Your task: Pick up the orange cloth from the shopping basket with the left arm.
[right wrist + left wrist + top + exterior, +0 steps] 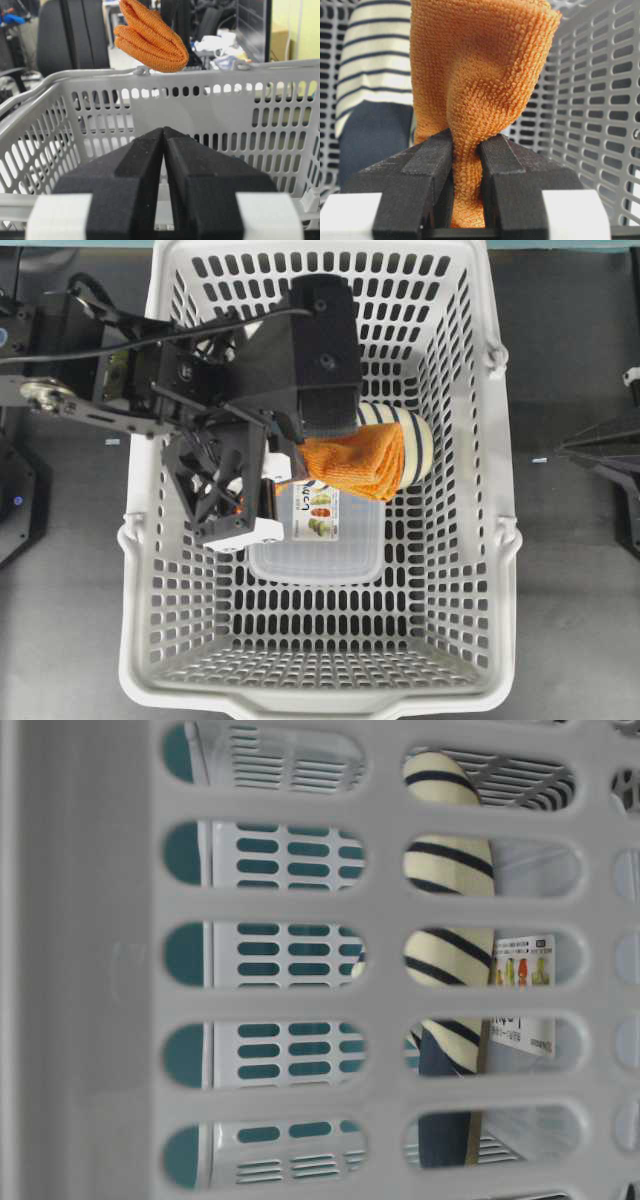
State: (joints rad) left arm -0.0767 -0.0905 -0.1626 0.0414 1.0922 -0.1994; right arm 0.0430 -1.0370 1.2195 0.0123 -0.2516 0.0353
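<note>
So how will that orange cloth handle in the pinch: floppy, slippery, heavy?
Probably floppy: the orange cloth bunches and folds between the left gripper fingers. Likely not slippery, since its nubby terry surface fills the jaws. It seems light, hanging above the shopping basket rim from one pinched fold without visibly slipping.

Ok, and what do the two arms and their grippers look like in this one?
The left arm is built of angular black plates with black cables over it and a white block near its wrist. The left gripper has textured matte-black fingers on white bases. The right gripper has the same black fingers and white bases.
</note>
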